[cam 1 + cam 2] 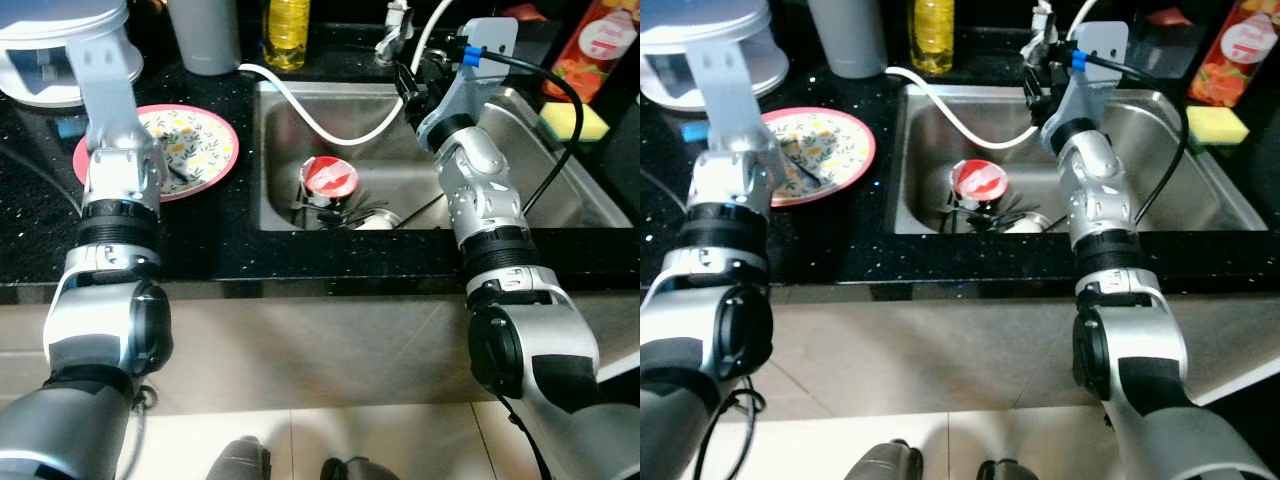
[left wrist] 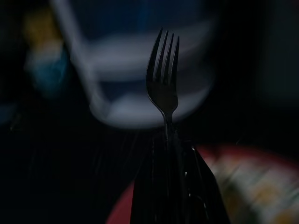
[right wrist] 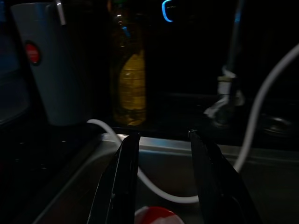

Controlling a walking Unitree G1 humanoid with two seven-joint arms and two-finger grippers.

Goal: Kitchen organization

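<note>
I have the left tool [image 2: 174, 140] clenched on a fork [image 2: 162, 84], tines up, hanging over the pink-rimmed plate [image 1: 215, 150] at about ten o'clock on the black bench [image 1: 40, 230], so I judge one piece of cutlery is in hand and not yet put anywhere. The right tool [image 3: 161, 163] is released, jaws apart with nothing between them, held over the sink [image 1: 560, 190] at roughly one o'clock. Plenty looks left: down in the basin sit a red-and-white lid [image 1: 329, 177] and a tangle of dark utensils [image 1: 350, 212] beside it, near twelve o'clock from me. Around the work I see a white hose [image 1: 320, 125] curling across the basin from the tap [image 1: 1038, 30], which I reckon could snag the right arm on any reach down. At the back stand a grey cup [image 3: 58, 65] and a yellow bottle [image 3: 131, 88]; a white appliance [image 1: 50, 50] sits at eleven o'clock, and a yellow sponge [image 1: 573, 122] at two o'clock
</note>
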